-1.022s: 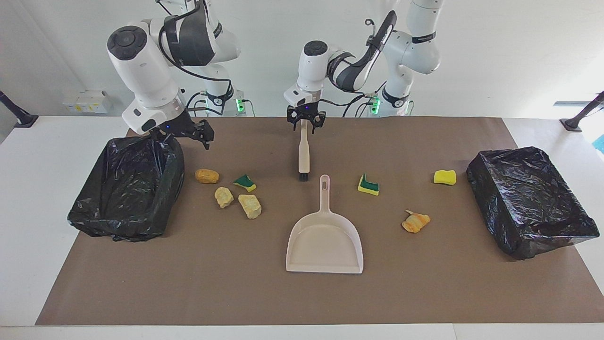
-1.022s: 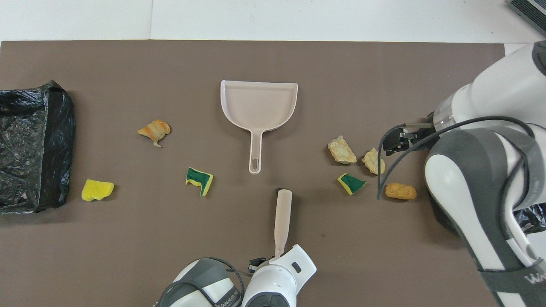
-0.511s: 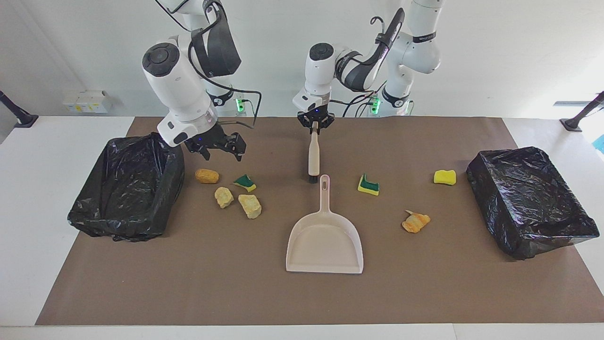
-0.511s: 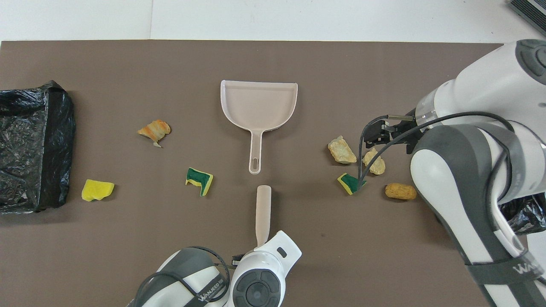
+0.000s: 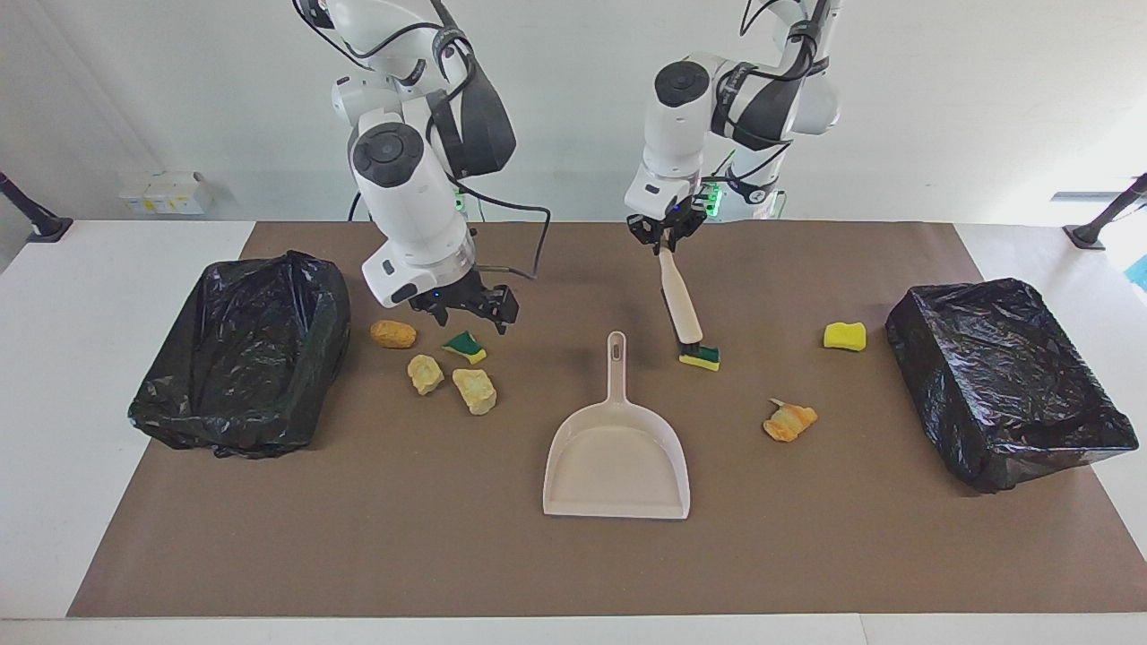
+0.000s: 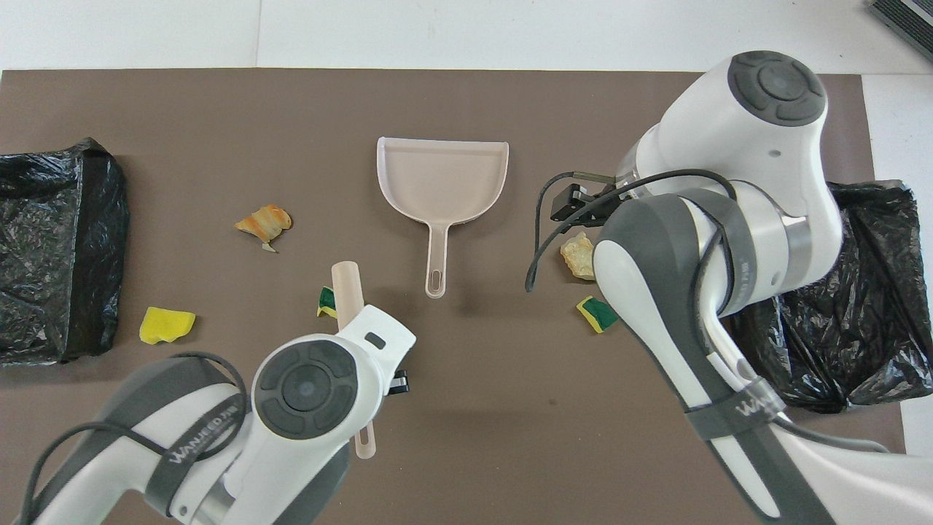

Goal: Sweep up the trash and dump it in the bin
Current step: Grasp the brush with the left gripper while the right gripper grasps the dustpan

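My left gripper (image 5: pixel 665 240) is shut on the beige brush (image 5: pixel 681 305) and holds it slanted. Its black bristles hang in the air above a green-faced sponge piece (image 5: pixel 700 359), which also shows in the overhead view (image 6: pixel 326 301). My right gripper (image 5: pixel 472 315) is open and empty, hovering over a cluster of trash: an orange lump (image 5: pixel 392 334), a green sponge piece (image 5: pixel 464 346) and two pale foam chunks (image 5: pixel 425 373) (image 5: pixel 475 391). An orange chunk (image 5: pixel 789 421) and a yellow sponge (image 5: pixel 844 336) lie toward the left arm's end. The beige dustpan (image 5: pixel 616 457) lies mid-table, handle toward the robots.
A black-lined bin (image 5: pixel 242 358) stands at the right arm's end of the brown mat. A second one (image 5: pixel 1008 376) stands at the left arm's end. In the overhead view my right arm hides part of the trash cluster and of its bin (image 6: pixel 867 306).
My left gripper has swung the brush from above the dustpan handle toward the left arm's end, to above the green sponge. My right gripper has moved toward the dustpan, over the trash cluster.
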Robot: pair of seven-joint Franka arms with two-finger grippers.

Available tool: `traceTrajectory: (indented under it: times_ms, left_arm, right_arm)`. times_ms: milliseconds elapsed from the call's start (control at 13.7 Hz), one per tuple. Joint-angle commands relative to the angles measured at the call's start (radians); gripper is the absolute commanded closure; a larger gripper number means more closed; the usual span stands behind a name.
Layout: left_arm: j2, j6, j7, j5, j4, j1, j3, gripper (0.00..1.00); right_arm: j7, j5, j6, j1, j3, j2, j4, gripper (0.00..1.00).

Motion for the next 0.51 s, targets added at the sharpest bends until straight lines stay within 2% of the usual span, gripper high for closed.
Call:
traceTrajectory:
  times_ms: [0, 146, 292, 438]
  left_arm:
    - [0.008, -0.051, 0.047, 0.051, 0.031, 0.107, -0.012, 1.00]
    - [0.012, -0.092, 0.047, 0.088, 0.031, 0.193, -0.012, 1.00]
    - [0.008, -0.132, 0.045, 0.139, 0.023, 0.252, -0.012, 1.00]
    - [-0.005, -0.137, 0.040, 0.145, -0.017, 0.321, -0.010, 1.00]
  right_arm:
    - [0.142, 0.015, 0.038, 0.059, 0.013, 0.144, 0.149, 0.00]
    - [0.176, 0.018, 0.054, 0.070, 0.018, 0.225, 0.235, 0.00]
    - [0.194, 0.015, 0.110, 0.090, 0.050, 0.280, 0.252, 0.00]
    - [0.205, 0.008, 0.149, 0.136, 0.048, 0.322, 0.254, 0.00]
